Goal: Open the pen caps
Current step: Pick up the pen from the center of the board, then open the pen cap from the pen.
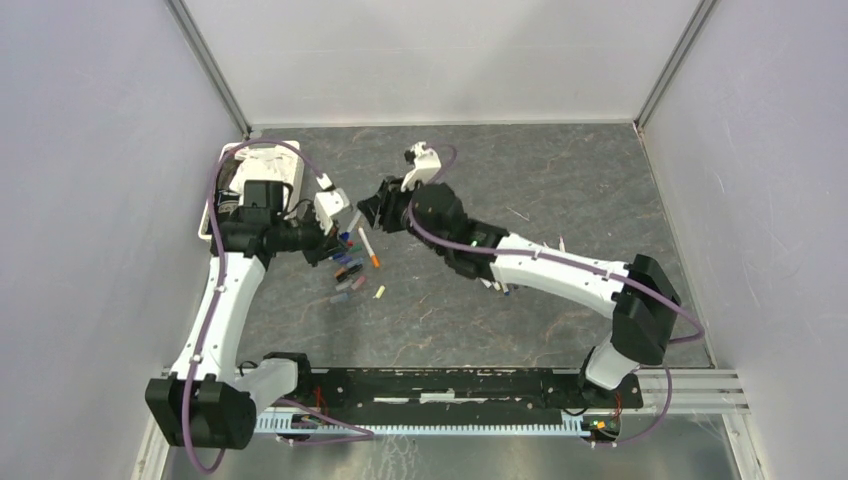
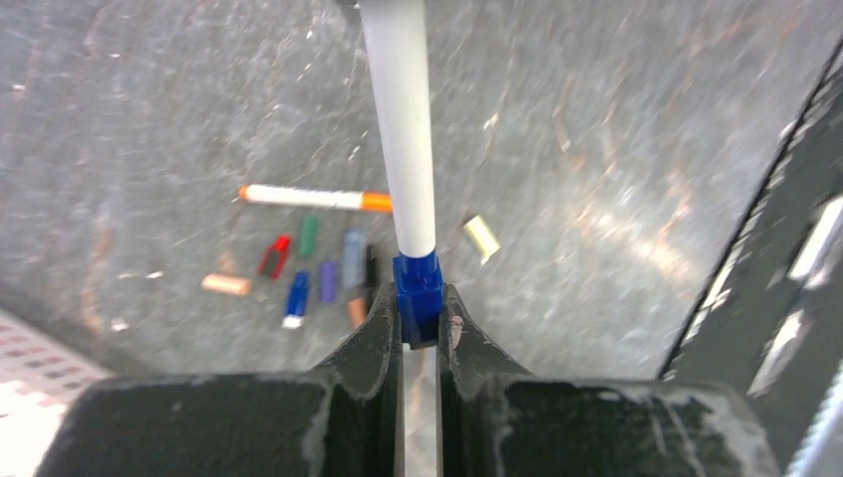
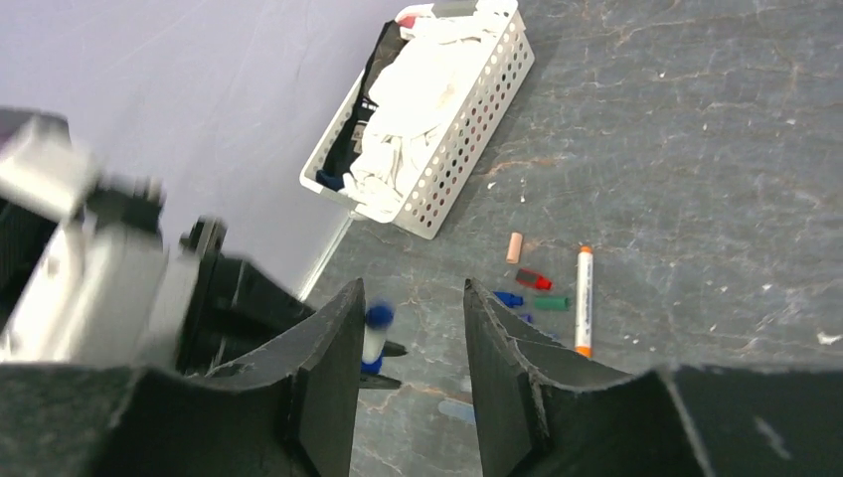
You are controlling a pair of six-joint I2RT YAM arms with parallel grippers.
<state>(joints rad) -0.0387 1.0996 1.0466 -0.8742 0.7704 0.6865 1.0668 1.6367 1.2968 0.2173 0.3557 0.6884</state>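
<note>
The left gripper (image 2: 420,306) is clamped tight on a blue cap (image 2: 418,281), one finger (image 2: 381,323) pressed to each side of it. The white pen barrel (image 2: 403,129) stands straight out of the cap, away from the wrist. The right gripper (image 3: 412,294) has its jaws apart, the gap wider than the barrel. The blurred barrel shows just beside one of its fingers (image 3: 333,348); whether they touch cannot be told. In the top view the two grippers face each other closely above the table (image 1: 560,180). The other pen caps (image 2: 309,236) lie loose on the table in a small cluster of red, green, blue, purple and peach, beside an orange-capped pen (image 2: 313,198).
</note>
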